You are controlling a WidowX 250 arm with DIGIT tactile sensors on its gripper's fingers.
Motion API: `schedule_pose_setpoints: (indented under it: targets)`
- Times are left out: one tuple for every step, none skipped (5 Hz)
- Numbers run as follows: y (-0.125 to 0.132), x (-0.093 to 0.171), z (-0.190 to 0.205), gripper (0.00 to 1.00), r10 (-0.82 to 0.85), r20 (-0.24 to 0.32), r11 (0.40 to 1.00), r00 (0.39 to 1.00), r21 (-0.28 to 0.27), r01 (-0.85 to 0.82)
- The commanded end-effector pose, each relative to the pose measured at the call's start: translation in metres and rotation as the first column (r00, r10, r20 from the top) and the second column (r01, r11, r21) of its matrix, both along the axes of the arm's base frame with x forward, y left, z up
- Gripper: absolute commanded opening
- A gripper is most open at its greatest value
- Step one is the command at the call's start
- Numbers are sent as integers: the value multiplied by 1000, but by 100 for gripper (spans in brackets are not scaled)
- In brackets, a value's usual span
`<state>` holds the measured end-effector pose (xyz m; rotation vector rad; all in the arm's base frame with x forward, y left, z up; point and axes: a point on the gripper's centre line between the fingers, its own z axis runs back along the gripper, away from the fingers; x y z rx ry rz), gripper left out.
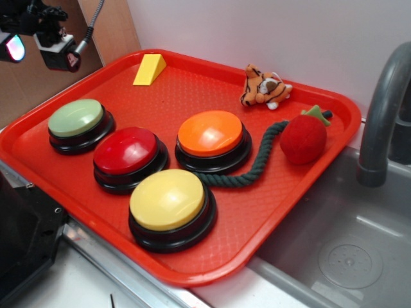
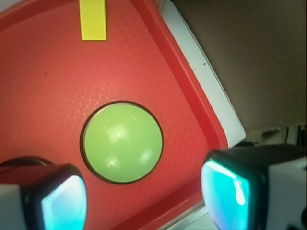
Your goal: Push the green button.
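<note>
The green button (image 1: 76, 119) sits at the tray's (image 1: 257, 212) far left corner, beside the red button (image 1: 126, 151) and apart from the yellow wedge (image 1: 149, 69). The tool (image 2: 144, 196) hangs high above it with its fingers (image 2: 225, 189) spread wide and gripping nothing, the dome lying just ahead of the gap in the wrist view. That placement looks like lining up overhead, so a straight descent, likely with a small shift forward, would meet the dome rather than its neighbours.

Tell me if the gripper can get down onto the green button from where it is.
Probably yes. The gripper hangs open above the green button, and nothing lies on the dome; the red button and yellow wedge sit off to the sides.
</note>
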<state>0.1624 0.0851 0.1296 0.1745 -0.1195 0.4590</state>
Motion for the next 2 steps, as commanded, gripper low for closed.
schedule_pose_setpoints:
  targets:
    - [9, -1, 19, 100, -28, 84, 999, 996, 28, 26]
    - [9, 2, 16, 100, -47, 74, 998, 996, 42, 44]
